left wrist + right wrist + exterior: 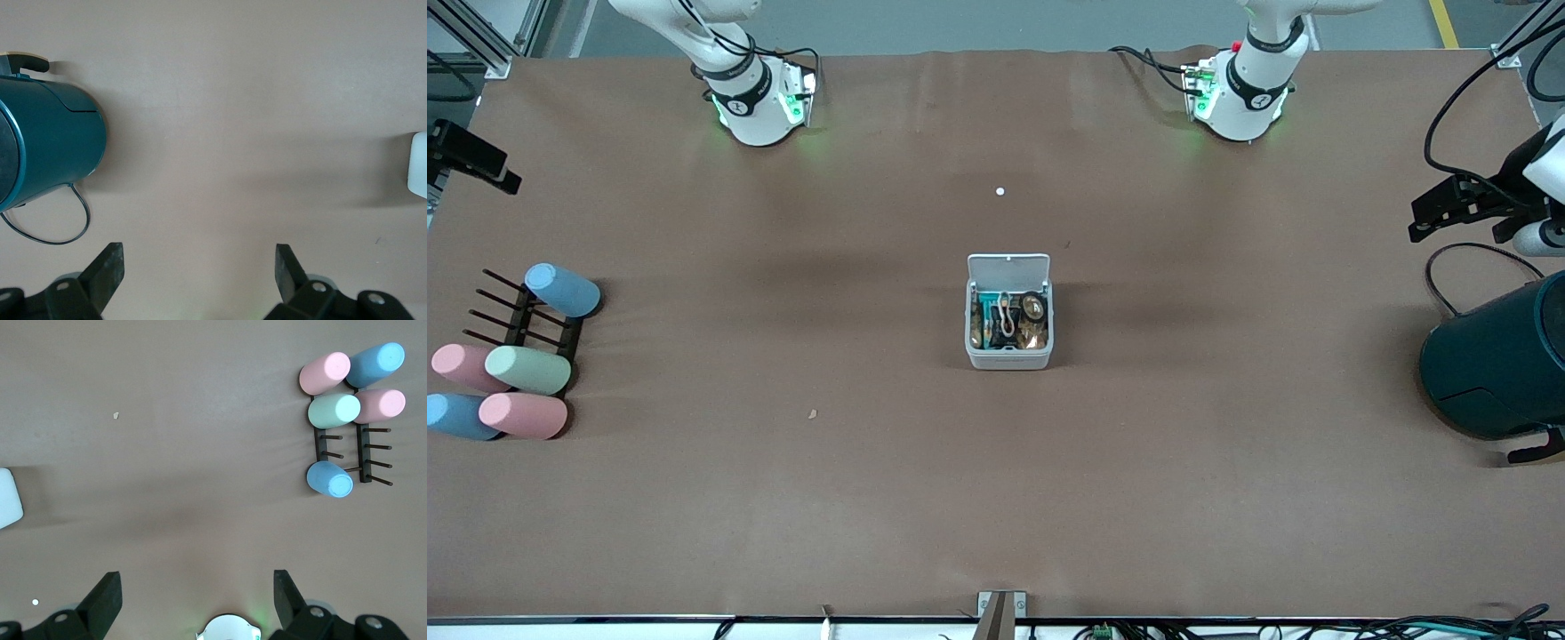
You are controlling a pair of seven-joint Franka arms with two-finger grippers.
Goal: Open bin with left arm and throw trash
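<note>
The bin [1009,358] stands at the middle of the table with its lid [1008,268] raised open. Inside lie the trash: a black wrapper [996,329], a beige rubber band [1007,316] and a black tape roll [1035,307]. The left arm [1240,89] and right arm [756,98] rise out of the front view. My left gripper [197,267] is open and empty, high over bare table between the bin's edge [418,173] and the teal drum. My right gripper [195,593] is open and empty, high over bare table, with the bin's edge [8,497] off to one side.
A large dark teal drum [1498,356] lies at the left arm's end, also in the left wrist view [47,140]. Several pastel cups on a black rack [516,356] sit at the right arm's end [353,407]. A small white dot [1000,191] and a crumb [812,413] lie on the table.
</note>
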